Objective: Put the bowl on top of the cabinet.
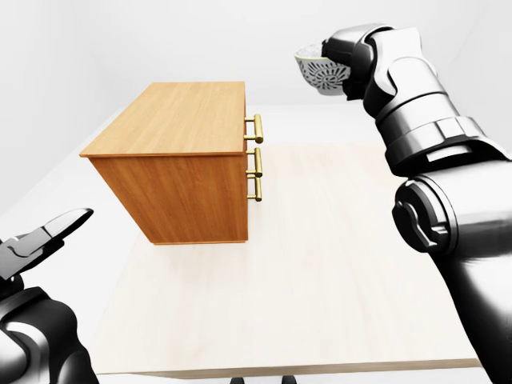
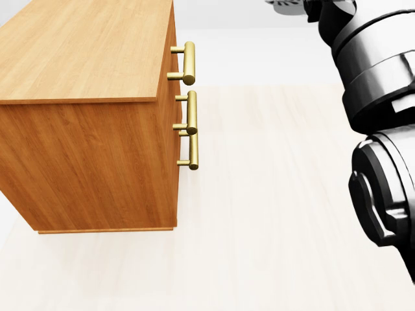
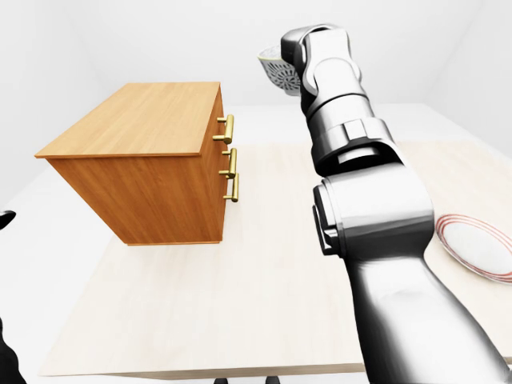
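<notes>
Left-eye view: my right hand [image 1: 352, 50] grips the patterned bowl [image 1: 318, 76], held aloft above and to the right of the cabinet [image 1: 180, 120], not on its top. My left hand [image 1: 44, 238], lower left of the cabinet, has its fingers spread open. Only the right-eye view shows a red-rimmed plate [image 3: 478, 246] on the surface [image 3: 264, 288], well right of the cabinet; the head view shows the cabinet's brass handles [image 2: 189, 63] closest

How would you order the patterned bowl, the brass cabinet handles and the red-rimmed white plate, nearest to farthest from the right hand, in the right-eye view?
1. Patterned white bowl: held in the right hand, top centre.
2. Brass cabinet handles: below-left of the hand.
3. Red-rimmed white plate: low at the right edge.
</notes>
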Motion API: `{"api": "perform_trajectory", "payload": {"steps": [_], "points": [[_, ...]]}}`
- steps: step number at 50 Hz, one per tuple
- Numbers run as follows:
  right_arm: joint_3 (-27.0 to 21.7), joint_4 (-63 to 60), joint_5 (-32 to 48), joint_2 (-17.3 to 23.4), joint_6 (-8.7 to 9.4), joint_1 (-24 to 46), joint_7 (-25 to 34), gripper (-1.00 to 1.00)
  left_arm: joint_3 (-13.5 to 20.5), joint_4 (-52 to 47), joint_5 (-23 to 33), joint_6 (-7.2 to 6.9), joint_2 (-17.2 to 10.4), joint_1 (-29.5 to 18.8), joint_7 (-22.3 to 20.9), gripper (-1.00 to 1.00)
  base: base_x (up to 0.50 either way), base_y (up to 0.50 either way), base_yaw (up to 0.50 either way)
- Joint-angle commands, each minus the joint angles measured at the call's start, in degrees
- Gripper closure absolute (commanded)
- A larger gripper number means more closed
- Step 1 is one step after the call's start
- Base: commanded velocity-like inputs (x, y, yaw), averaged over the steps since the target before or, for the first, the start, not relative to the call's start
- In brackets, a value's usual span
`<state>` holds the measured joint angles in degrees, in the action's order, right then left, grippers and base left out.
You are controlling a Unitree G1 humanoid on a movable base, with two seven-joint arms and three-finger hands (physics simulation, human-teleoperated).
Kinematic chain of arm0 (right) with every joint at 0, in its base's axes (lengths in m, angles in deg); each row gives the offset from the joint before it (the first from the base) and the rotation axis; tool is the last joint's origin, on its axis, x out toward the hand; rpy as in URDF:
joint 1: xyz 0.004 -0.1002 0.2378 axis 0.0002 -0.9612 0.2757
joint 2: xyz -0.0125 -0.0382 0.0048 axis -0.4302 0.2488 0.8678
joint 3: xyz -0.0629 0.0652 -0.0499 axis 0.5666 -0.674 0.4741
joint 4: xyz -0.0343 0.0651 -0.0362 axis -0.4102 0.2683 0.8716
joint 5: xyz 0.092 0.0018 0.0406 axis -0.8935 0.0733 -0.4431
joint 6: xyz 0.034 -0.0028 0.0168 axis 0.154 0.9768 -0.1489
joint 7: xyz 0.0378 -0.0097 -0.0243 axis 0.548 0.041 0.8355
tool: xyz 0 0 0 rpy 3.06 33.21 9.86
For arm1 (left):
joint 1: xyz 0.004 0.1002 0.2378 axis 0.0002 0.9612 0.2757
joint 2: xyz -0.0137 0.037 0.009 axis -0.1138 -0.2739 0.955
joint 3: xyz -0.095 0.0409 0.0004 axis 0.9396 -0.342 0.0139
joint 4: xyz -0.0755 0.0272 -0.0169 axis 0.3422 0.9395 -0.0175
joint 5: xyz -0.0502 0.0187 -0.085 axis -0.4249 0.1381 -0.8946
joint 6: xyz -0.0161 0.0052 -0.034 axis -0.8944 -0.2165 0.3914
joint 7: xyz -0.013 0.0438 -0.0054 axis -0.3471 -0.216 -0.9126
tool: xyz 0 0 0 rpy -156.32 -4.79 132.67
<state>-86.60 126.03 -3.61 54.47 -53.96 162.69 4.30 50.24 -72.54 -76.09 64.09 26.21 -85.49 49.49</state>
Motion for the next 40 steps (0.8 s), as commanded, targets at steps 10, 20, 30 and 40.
{"api": "perform_trajectory", "payload": {"steps": [10, 20, 30, 40], "points": [[1.26, 0.01, -1.91, -12.35, 0.00, 6.48, -6.41, 1.00, -0.36, -0.16, -0.24, 0.00, 0.26, 0.03, -0.07, -1.00, 0.00, 0.00, 0.00], [1.97, -0.15, -1.30, -13.24, 0.00, 9.93, -7.08, 1.00, -0.55, 0.08, -0.07, 0.00, 0.40, 0.19, -0.21, -1.00, 0.00, 0.00, 0.00], [2.00, -0.40, -1.71, -15.87, 0.00, 9.51, -9.93, 1.00, -0.88, 0.00, 0.11, 0.00, 0.55, 0.24, -0.21, -1.00, 0.00, 0.00, 0.00], [1.40, -0.87, -5.23, -19.82, 0.00, 7.11, -11.79, 1.00, -1.02, 0.39, 0.25, 0.00, 0.70, 0.32, -0.34, -1.00, 0.00, 0.00, 0.00]]}}
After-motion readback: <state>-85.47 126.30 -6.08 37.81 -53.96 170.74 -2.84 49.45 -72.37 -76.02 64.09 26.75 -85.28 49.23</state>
